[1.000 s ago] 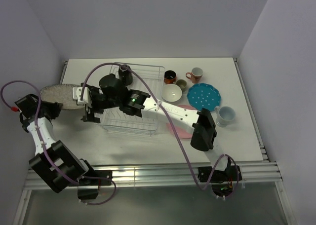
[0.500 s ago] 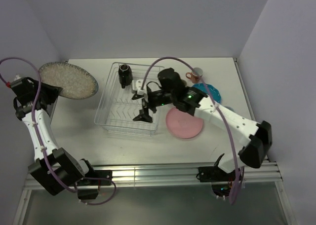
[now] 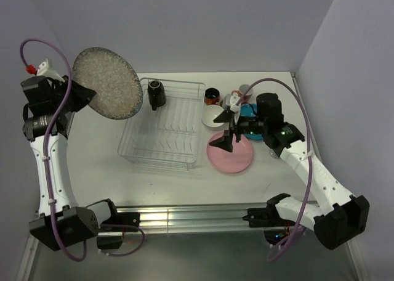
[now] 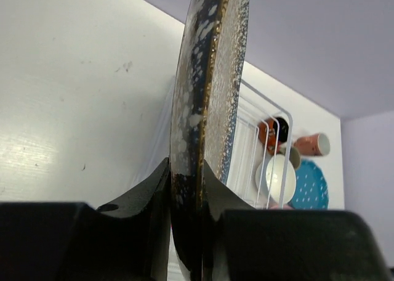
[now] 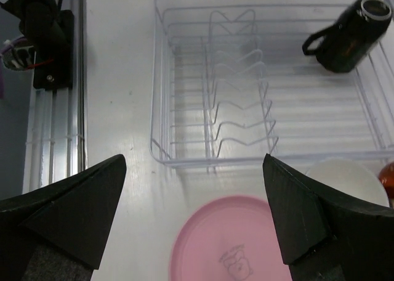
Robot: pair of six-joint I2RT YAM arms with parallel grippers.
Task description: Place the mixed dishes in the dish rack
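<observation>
My left gripper (image 3: 79, 95) is shut on the rim of the grey speckled plate (image 3: 108, 82), held high and tilted left of the dish rack (image 3: 161, 128). In the left wrist view the plate (image 4: 209, 108) stands edge-on between the pads of that gripper (image 4: 186, 188). A black mug (image 3: 155, 94) lies in the rack's far end. My right gripper (image 3: 226, 126) is open and empty above the pink plate (image 3: 231, 156), between the rack and the other dishes. In its wrist view the right gripper (image 5: 194, 219) frames the pink plate (image 5: 231, 247), the rack (image 5: 265, 96) and the black mug (image 5: 348, 34).
Right of the rack stand a white bowl (image 3: 213, 116), a dark-red mug (image 3: 212, 96), and a teal dotted plate (image 3: 253, 113) partly behind my right arm. A pink mug (image 4: 311, 144) shows in the left wrist view. An aluminium rail (image 3: 203, 216) runs along the near edge.
My left arm has lifted the speckled plate off the table's left side, up and toward the rack, tilting it. My right arm has swung rightward from over the rack to above the pink plate.
</observation>
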